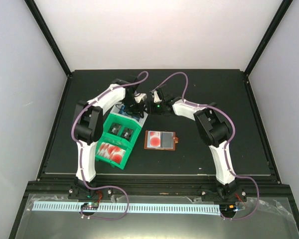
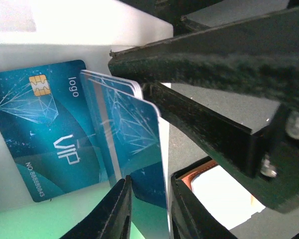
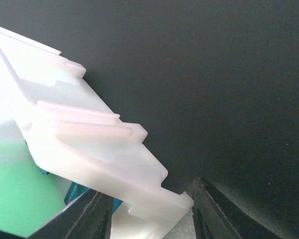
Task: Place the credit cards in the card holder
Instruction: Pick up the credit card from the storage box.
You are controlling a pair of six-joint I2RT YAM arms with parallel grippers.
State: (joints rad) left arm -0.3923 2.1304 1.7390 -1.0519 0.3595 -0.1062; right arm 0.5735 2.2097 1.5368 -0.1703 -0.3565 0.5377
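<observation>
SURFACE: black table mat enclosed by white walls, green-and-white tray set left of centre | HOLDER: card holder laid open at centre, apart from the tray | LEFT: left gripper reached into the tray's far compartment, closing on an upright blue card | RIGHT: right gripper set astride the tray's white corner, grip not discernible

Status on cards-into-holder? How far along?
Done: one red-and-white plastic card sits in the open brown leather card holder. In hand: left gripper is closing on a blue plastic card in the green-and-white tray; right gripper grips its white wall. Left: black cards, red-and-white cards, more blue cards.
</observation>
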